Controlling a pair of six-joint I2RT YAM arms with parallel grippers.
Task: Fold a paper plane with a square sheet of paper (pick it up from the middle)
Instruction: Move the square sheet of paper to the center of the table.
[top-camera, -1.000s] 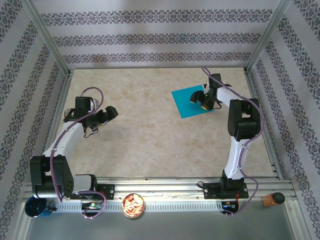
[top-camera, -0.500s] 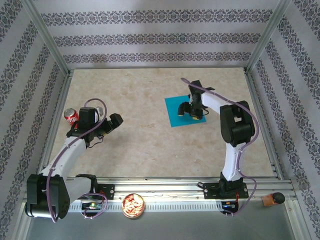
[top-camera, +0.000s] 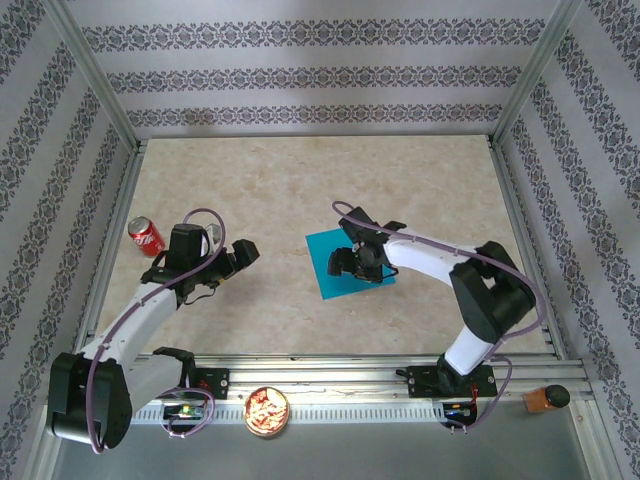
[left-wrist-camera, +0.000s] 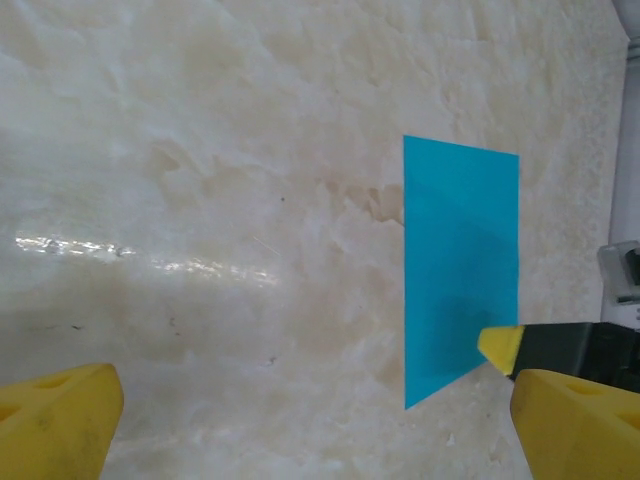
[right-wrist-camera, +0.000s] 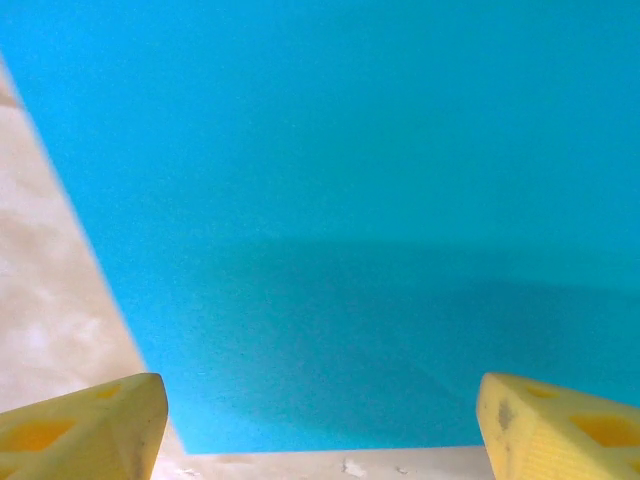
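The square sheet of paper (top-camera: 320, 275) lies flat on the table, right of centre, bright turquoise and unfolded. My right gripper (top-camera: 350, 262) hovers low over it. In the right wrist view the paper (right-wrist-camera: 330, 200) spreads under the open right gripper (right-wrist-camera: 320, 432), whose yellow fingertips (right-wrist-camera: 85, 430) straddle the sheet's near edge. My left gripper (top-camera: 243, 254) is open to the left of the sheet with bare table between them. From the left wrist, the paper (left-wrist-camera: 460, 250) sits ahead to the right of the open left gripper (left-wrist-camera: 320, 430), and a yellow fingertip (left-wrist-camera: 500, 345) of the right gripper rests on it.
A red soda can (top-camera: 146, 236) stands at the table's left side, behind the left arm. A bowl of snacks (top-camera: 267, 410) and a brown-capped jar (top-camera: 545, 398) sit on the near rail. Metal frame posts (top-camera: 100, 90) and patterned walls enclose the table.
The right gripper has swept toward the near left and the paper has slid along with it; its fingers have spread a little wider. The left arm has moved toward the near right, uncovering the soda can.
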